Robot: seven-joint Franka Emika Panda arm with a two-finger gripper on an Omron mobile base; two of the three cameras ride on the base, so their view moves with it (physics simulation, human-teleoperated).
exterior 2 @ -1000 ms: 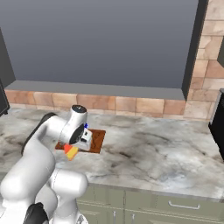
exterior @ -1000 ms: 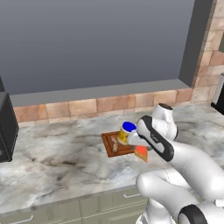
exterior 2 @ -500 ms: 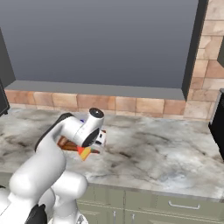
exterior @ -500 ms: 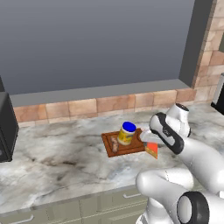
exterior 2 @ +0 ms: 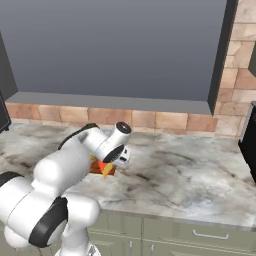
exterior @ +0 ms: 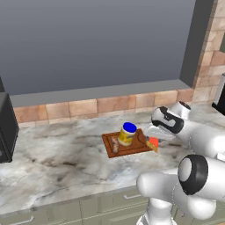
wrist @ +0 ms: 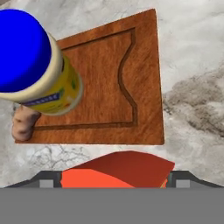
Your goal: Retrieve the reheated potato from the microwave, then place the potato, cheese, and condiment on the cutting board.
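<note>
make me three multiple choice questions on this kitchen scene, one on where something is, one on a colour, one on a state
1. Where is the potato?
A. on the cutting board beside the jar
B. on the window sill
C. on the marble counter, well away from the board

2. What colour is the lid of the condiment jar?
A. red
B. blue
C. green

3. Where is the cheese wedge right now?
A. lying flat in the middle of the board
B. on top of the jar
C. between the fingers of the gripper, near the board's edge

Answers:
1. A, the left base view shows it lying on the board next to the jar.
2. B, the hand view shows a round blue lid.
3. C, in the hand view the wedge sits between the two finger tips, with the board's middle bare.
</note>
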